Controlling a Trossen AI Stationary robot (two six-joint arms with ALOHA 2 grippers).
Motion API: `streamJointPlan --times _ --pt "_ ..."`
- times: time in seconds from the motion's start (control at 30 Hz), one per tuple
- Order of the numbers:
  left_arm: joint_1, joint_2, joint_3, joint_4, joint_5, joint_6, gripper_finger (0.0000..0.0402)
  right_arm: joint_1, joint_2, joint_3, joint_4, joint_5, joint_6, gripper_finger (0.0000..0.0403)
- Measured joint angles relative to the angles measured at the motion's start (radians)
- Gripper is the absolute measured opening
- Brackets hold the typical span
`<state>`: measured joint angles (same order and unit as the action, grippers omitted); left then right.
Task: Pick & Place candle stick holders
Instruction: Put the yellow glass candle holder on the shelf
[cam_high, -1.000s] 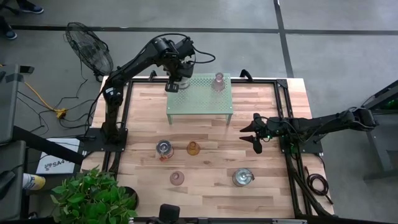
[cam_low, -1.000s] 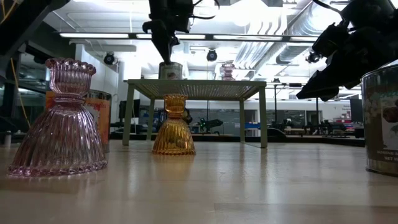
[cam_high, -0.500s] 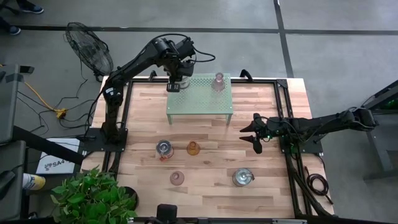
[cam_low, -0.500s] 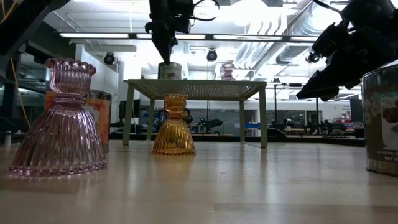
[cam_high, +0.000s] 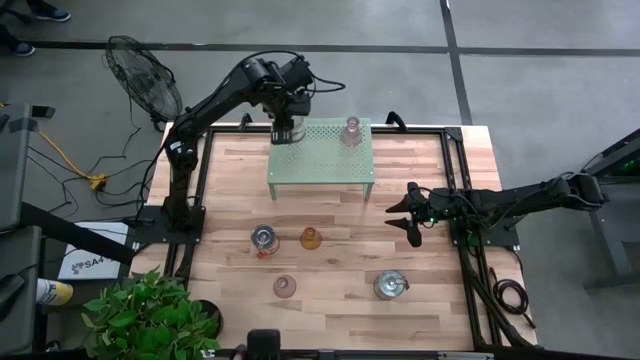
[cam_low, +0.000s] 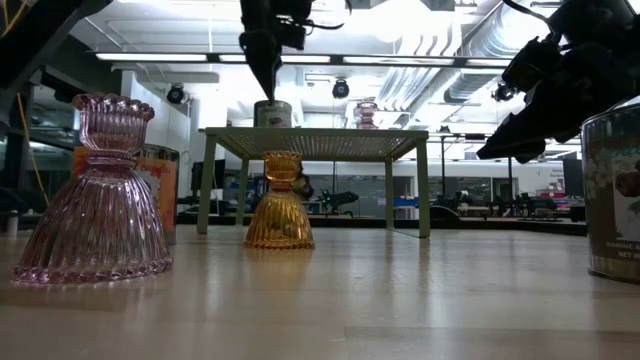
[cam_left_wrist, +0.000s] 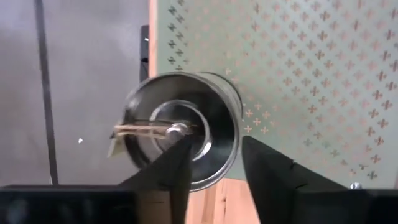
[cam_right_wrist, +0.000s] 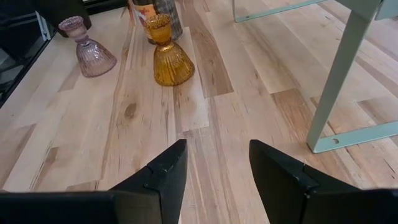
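High view shows us the left gripper (cam_high: 284, 125) over the back left corner of the green shelf (cam_high: 330, 165), directly above a silvery jar holder (cam_high: 283, 137) that stands on the shelf top. A second ago our fingers were closed on that jar; now they have parted and risen a little. In the left wrist view the fingers (cam_left_wrist: 177, 165) stand narrowly apart just above the jar's rim (cam_left_wrist: 180, 127), no longer pinching it, and the low view shows the jar (cam_low: 273, 112) resting free on the shelf with the gripper (cam_low: 262, 75) just above it. We judge this placement done, so two holders are up: this jar and the pink bell holder (cam_high: 351, 131) further along the shelf.

Four holders remain on the counter (cam_high: 440, 300): a silvery jar (cam_high: 264, 240), the amber bell (cam_high: 311, 238) beside it, a pink bell (cam_high: 285, 286) nearer the front, and another silvery jar (cam_high: 390, 286) to the right. Our right gripper (cam_high: 410, 222) waits above the counter's right side, fingers (cam_right_wrist: 163, 171) partly spread and empty. Next we should lift clear without clipping the jar's rim.
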<state>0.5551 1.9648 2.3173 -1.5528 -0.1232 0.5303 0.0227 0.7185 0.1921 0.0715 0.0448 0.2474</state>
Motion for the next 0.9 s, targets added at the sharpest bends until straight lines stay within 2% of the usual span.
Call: streamJointPlan --times 0.17,0.3,0.5,0.7,0.9 --pt "-0.034 -0.013 0.032 0.001 -0.017 -0.020 0.0183 0.000 0.000 0.000 0.000 0.000 0.004 0.0167" --pt "-0.072 -0.027 0.039 -0.013 -0.085 -0.029 0.0200 0.000 0.000 0.000 -0.001 0.000 0.007 0.0167" --pt "-0.142 -0.046 0.039 -0.019 -0.168 -0.093 0.0202 0.000 0.000 0.000 0.000 0.000 0.013 0.0167" --pt "-0.218 -0.048 0.039 -0.019 -0.180 -0.241 0.0202 0.000 0.000 0.000 0.000 0.000 0.018 0.0167" --pt "-0.303 -0.048 0.039 -0.019 -0.172 -0.295 0.0202 0.000 0.000 0.000 0.000 0.000 0.018 0.0167"
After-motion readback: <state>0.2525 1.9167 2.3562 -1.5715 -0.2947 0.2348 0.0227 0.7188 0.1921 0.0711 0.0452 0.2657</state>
